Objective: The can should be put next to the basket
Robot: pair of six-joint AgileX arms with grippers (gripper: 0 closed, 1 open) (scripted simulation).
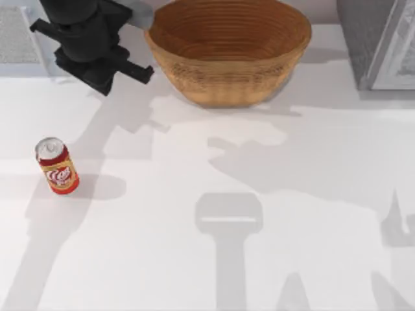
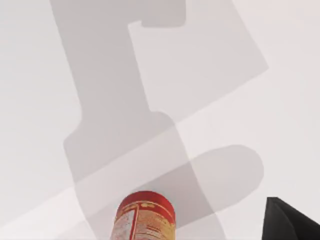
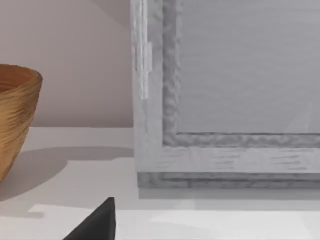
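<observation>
Left end effector [image 1: 97, 61] above table [image 1: 259, 194], can [image 1: 57, 166] apart.

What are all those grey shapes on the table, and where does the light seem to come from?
Top view: they are shadows of the arms on the table; the can throws its own toward the right, the basket too. Left wrist view: overlapping shadows cross behind the can, suggesting more than one light.

- The top view looks down at a slant on the white table [image 1: 272, 194].
- The left wrist view sits low, close to the can [image 2: 145, 216], shared with the top view.
- The right wrist view looks level at the basket [image 3: 17, 115], also seen from above.
</observation>
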